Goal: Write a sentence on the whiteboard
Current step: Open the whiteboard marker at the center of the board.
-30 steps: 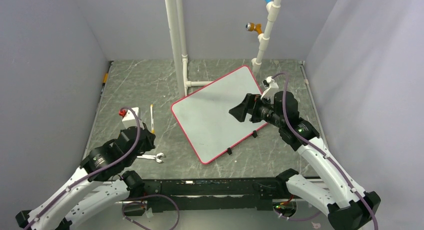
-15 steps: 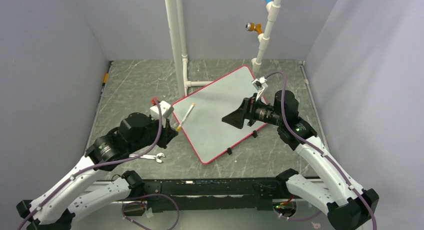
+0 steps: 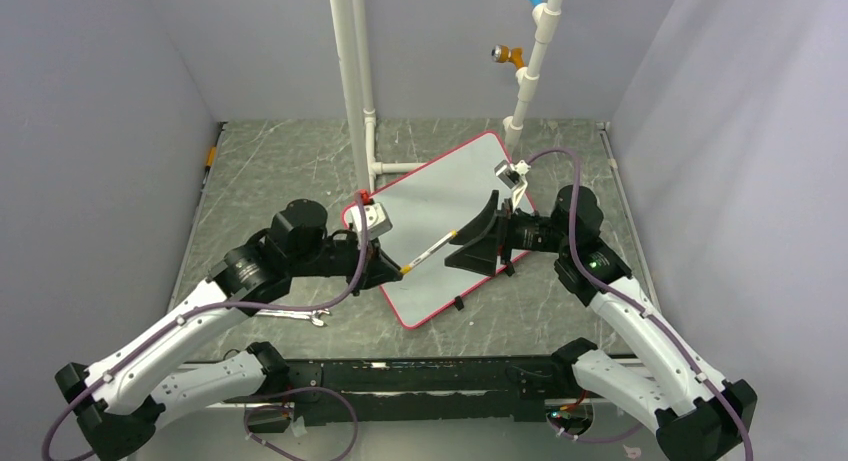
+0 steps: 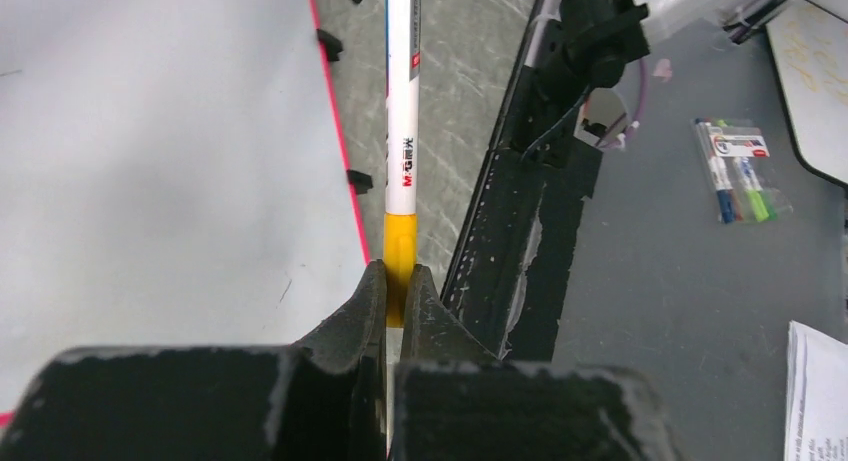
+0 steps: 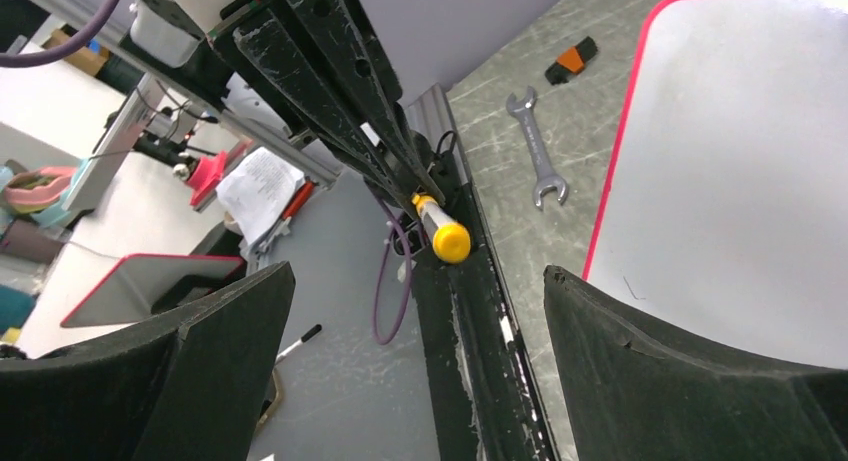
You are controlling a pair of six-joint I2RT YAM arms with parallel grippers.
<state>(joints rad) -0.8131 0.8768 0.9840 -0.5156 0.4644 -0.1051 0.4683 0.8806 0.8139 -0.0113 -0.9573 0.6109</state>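
Note:
The whiteboard [image 3: 440, 216], white with a red-pink frame, lies tilted on the table; no lettering shows on it. My left gripper [image 3: 385, 269] is shut on the yellow end of a white marker [image 3: 430, 249] and holds it over the board's near-left part. In the left wrist view the marker [image 4: 402, 131] sticks straight out from the left gripper [image 4: 398, 291], with the whiteboard [image 4: 150, 131] on the left. My right gripper [image 3: 470, 239] is open and empty, facing the marker's free end. In the right wrist view the marker's yellow end [image 5: 450, 241] lies ahead of the right gripper [image 5: 418, 273].
A metal wrench [image 3: 300, 314] lies on the table at the near left and shows in the right wrist view [image 5: 537, 161]. White PVC pipes [image 3: 350, 81] stand behind the board, one with an orange valve [image 3: 507, 54]. Grey walls enclose the table.
My left gripper took the marker from the table at the left and carried it right over the board. My right gripper swung left to face it and stayed wide open.

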